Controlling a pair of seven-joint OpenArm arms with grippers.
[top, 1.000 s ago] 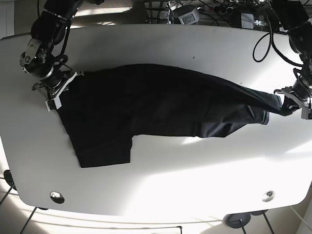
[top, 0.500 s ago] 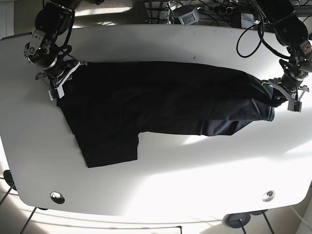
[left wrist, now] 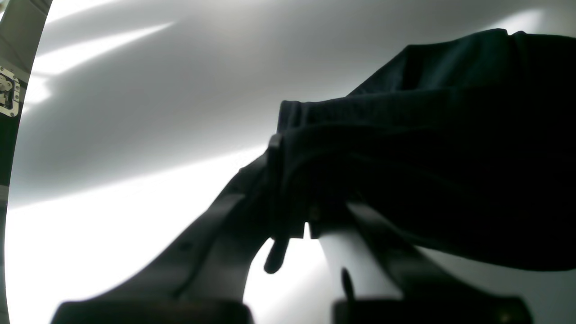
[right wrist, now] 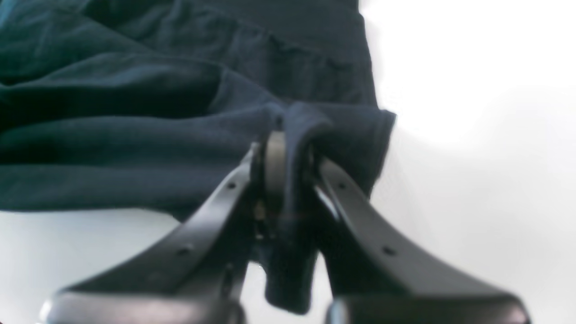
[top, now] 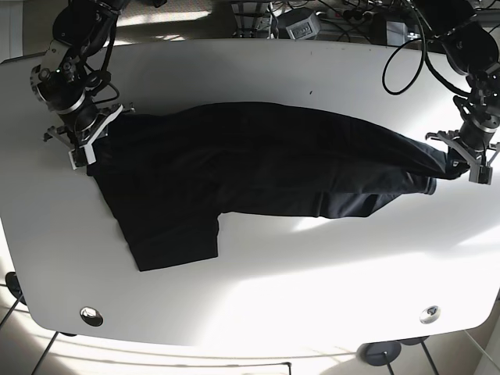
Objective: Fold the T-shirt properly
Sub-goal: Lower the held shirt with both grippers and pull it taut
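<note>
The shirt is lying stretched across the middle of the table, one sleeve hanging toward the near edge, its two far ends lifted slightly where I am holding them. My left gripper is pinching a bunched hem edge between pressed-together jaws, as the left wrist view is showing. My right gripper is doing the same at the opposite end, its jaws clamping a fold of cloth. I judge I am spreading the shirt flat before any fold, so I am aiming to keep tension even between both ends, pulling apart just enough to take out the wrinkles along the middle without dragging the cloth off to one side. Lowering both ends together should be laying the edge straight; letting one go early risks the fabric bunching again near the sleeve.
</note>
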